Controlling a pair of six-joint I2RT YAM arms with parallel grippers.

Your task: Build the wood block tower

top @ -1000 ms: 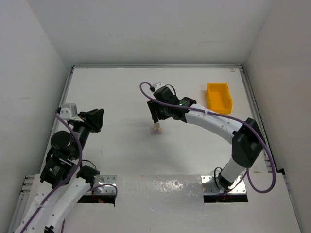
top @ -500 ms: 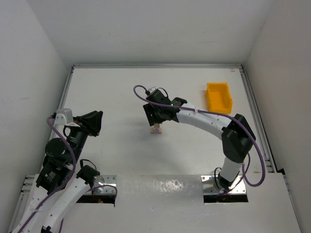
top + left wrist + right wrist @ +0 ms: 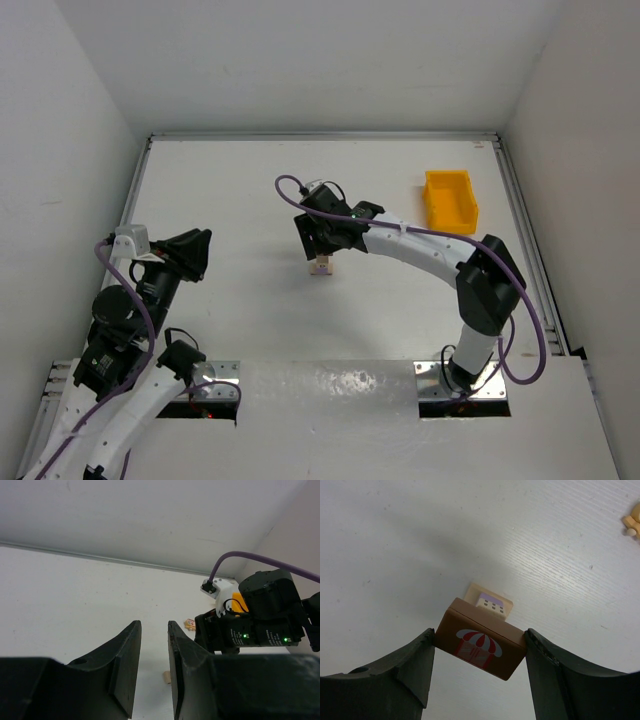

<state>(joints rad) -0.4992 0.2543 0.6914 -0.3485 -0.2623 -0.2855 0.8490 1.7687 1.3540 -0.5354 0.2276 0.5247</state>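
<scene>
My right gripper (image 3: 480,635) is shut on a dark brown block (image 3: 480,645) painted with a red-and-white awning. It holds the block on or just above a pale tan block (image 3: 490,602) with a purple patch, which lies on the white table. In the top view that small stack (image 3: 321,266) sits mid-table under the right gripper (image 3: 318,245). My left gripper (image 3: 200,250) hovers at the left, well away from the stack. Its jaws (image 3: 154,625) stand slightly apart and hold nothing. A pale block (image 3: 166,677) peeks out beside its right finger.
A small pale tan toy piece (image 3: 632,520) lies on the table past the stack and also shows in the left wrist view (image 3: 190,624). A yellow plastic bin (image 3: 450,200) stands at the back right. White walls enclose the table on three sides.
My right gripper shifted slightly left and settled over the stack with the brown block. My left arm drew back a little toward the left. Nothing has moved in the last half second.
</scene>
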